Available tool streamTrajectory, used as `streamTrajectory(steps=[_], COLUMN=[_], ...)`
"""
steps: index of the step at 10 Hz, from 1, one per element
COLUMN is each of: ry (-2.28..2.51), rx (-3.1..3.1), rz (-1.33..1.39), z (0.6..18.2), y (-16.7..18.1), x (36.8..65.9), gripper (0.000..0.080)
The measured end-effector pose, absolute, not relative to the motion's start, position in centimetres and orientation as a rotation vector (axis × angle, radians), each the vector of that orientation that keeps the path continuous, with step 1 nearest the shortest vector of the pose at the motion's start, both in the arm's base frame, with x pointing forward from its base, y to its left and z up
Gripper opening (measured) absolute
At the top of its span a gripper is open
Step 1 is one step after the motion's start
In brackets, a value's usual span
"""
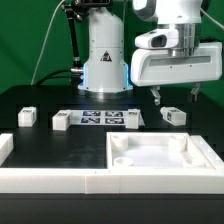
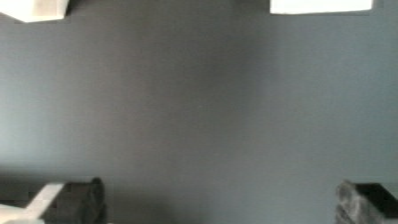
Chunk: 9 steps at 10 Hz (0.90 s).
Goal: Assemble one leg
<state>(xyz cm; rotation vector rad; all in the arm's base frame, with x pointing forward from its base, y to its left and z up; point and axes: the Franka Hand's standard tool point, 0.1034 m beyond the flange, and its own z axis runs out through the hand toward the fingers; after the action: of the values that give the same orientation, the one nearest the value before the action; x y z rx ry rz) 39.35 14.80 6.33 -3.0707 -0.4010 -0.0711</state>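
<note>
The pincer (image 1: 176, 97) hangs wide open over the dark table (image 1: 40, 138). Its two fingers (image 1: 160, 96) are well apart, and the wrist view shows only bare table between them. The leg (image 1: 174, 115), a small white block, lies untouched on the table just near of the fingertips, at the exterior view's right. Three similar blocks (image 1: 62, 121) lie further left, around the marker board (image 1: 97, 119). A large white panel (image 1: 150, 157) lies nearest, on the right.

Glossy white arm (image 1: 105, 52), black cables (image 1: 71, 30), boxy white gripper (image 1: 176, 99) with slim dark fingers (image 1: 157, 96).
</note>
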Motion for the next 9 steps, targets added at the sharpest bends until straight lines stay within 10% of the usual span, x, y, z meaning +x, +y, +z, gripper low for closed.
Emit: streamTrajectory(steps=[9], ry=[-0.524], rx=[-3.095], rz=[0.375], z=[5.8], y=[16.1], x=[36.3], gripper=[0.0649])
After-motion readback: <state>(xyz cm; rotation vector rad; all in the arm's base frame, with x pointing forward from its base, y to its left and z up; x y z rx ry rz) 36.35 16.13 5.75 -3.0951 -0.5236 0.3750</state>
